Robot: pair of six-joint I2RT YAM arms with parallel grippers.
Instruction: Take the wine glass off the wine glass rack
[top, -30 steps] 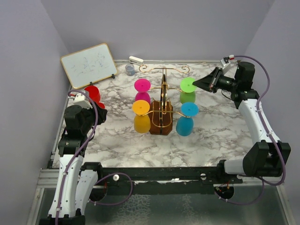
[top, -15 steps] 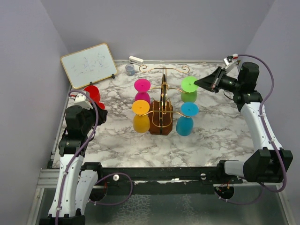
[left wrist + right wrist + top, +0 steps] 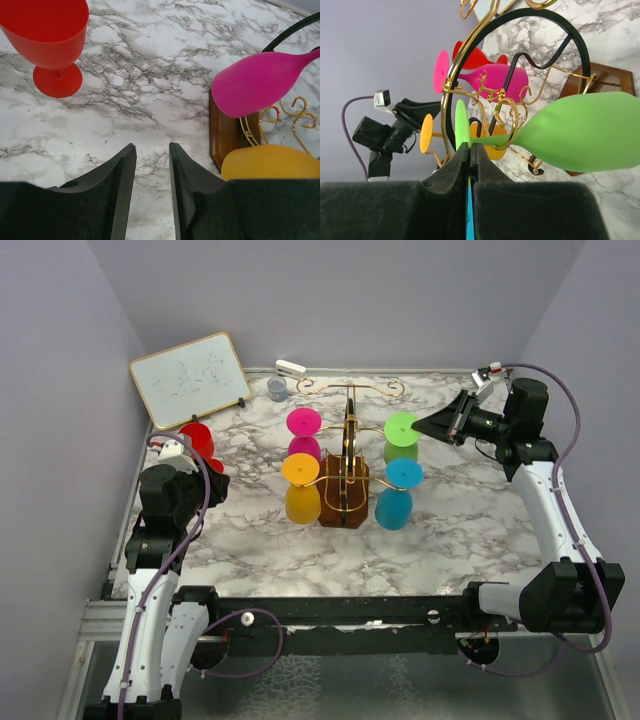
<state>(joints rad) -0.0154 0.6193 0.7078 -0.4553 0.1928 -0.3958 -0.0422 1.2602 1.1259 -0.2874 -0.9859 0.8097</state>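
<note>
The right fingers clench the foot of a green wine glass hanging on the wine glass rack. The left fingers are parted and empty. Lifting off remains.

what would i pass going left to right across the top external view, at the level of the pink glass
red wine glass → pink wine glass → wine glass rack → green wine glass → right gripper

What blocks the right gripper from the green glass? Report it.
Nothing visible: the tips of the right gripper are at the foot of the green glass. Its stem sits inside a gold hook of the rack, so it must slide out first.
</note>
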